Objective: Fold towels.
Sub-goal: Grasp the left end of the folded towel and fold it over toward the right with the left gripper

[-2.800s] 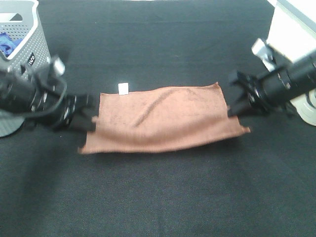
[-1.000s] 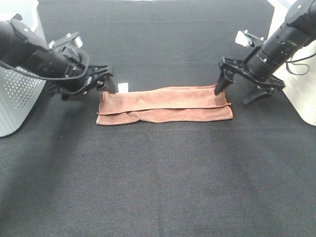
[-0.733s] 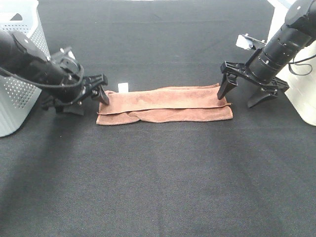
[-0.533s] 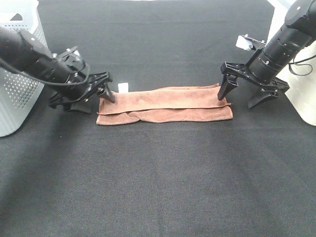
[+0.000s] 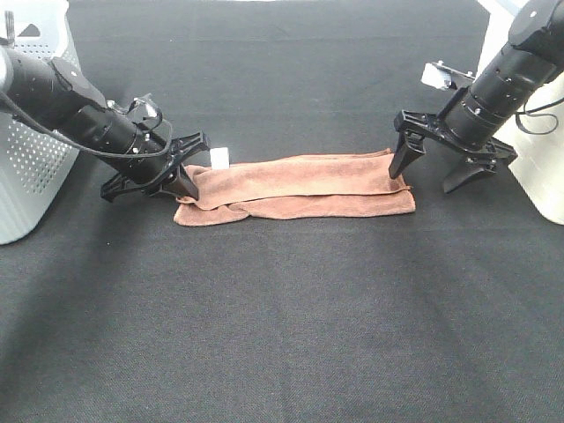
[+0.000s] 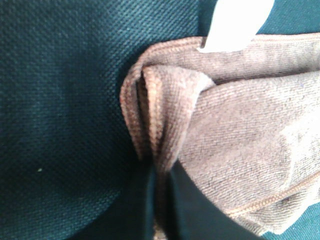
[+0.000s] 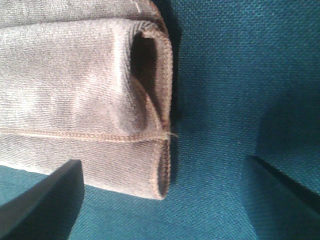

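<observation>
**Exterior high.** The bench (image 5: 282,335) is covered in flat black woven fabric. A white perforated basket (image 5: 26,167) stands at the left edge and a white box (image 5: 545,176) at the right edge.
- The towel (image 5: 295,185) lies a little far of centre. It is folded into a long narrow strip running left to right, with the layers slightly offset.
- A white tag (image 5: 219,157) sticks out at the strip's far-left corner.
- The left arm (image 5: 62,97) comes in low from the left and slopes down to the strip's left end. The left jaws sit on that end.
- The right arm (image 5: 502,79) slopes down from the far right. The right jaws are spread wide, one tip at the strip's far-right corner and the other on bare bench to the right of the cloth.
- A broad stretch of bare black fabric lies on the near side of the strip, and a narrower band on its far side.

**Left wrist.** The towel's (image 6: 250,140) left end is seen close up. Its stitched hems are stacked and curled over one another, and the tag (image 6: 235,25) is attached at the corner.
- The left jaws are drawn narrow, with a thin ridge of the end fold pinched between the two dark tips.
- Black weave lies beyond the end of the cloth.

**Right wrist.** The towel's (image 7: 75,85) right end shows its layers curling into an open loop. A stitched hem runs along it, with a loose thread at the edge.
- The right jaws are wide and grip nothing. One tip is at the cloth's edge and the other is over bare bench, well apart from the cloth.
</observation>
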You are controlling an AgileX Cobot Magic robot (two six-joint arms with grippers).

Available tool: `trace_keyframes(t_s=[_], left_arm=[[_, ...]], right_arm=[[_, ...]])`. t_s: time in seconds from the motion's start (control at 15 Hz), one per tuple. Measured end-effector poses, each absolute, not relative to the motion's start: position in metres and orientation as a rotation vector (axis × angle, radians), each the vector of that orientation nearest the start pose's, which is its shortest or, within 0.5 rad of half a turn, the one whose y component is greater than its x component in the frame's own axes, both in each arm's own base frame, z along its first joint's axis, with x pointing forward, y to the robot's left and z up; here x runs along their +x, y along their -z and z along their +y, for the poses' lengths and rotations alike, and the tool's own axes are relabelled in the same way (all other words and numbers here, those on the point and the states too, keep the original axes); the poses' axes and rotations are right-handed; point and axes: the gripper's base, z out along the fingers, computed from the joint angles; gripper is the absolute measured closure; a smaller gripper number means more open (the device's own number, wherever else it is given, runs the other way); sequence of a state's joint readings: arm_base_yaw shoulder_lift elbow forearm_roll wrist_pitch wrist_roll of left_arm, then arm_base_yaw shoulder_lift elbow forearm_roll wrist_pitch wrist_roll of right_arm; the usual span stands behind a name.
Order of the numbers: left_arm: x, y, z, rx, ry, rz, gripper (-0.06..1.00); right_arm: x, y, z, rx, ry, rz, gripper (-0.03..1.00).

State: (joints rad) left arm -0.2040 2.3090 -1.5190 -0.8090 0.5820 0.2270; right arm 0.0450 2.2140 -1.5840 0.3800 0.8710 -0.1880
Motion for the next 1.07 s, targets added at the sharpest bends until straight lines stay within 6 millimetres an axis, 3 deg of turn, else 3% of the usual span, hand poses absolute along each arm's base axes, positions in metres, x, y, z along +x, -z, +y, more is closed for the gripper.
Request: trace_keyframes(t_s=[0.2,0.47,0.67,0.73,0.93,1.0,1.07], left_arm=[[0.443,-0.099,-0.123,-0.201,0.695,2.758,0.93],[0.443,-0.149,-0.104,-0.117,0.477,2.815,0.93],[0.447,-0.169,-0.101,-0.099,0.4,2.886,0.93],[0.45,-0.176,-0.105,-0.111,0.434,2.87,0.93],[0.445,-0.194,-0.155,-0.07,0.632,2.826,0.93],[0.445,-0.194,-0.155,-0.07,0.632,2.826,0.93],[0.442,-0.197,-0.173,-0.047,0.687,2.81,0.93]], right_arm=[[0.441,-0.129,0.045,-0.026,-0.423,2.936,0.17],[0.441,-0.129,0.045,-0.025,-0.423,2.936,0.17],[0.441,-0.129,0.045,-0.023,-0.423,2.936,0.17],[0.441,-0.129,0.045,-0.023,-0.423,2.936,0.17],[0.441,-0.129,0.045,-0.023,-0.423,2.936,0.17],[0.441,-0.129,0.045,-0.023,-0.423,2.936,0.17],[0.441,-0.129,0.045,-0.023,-0.423,2.936,0.17]])
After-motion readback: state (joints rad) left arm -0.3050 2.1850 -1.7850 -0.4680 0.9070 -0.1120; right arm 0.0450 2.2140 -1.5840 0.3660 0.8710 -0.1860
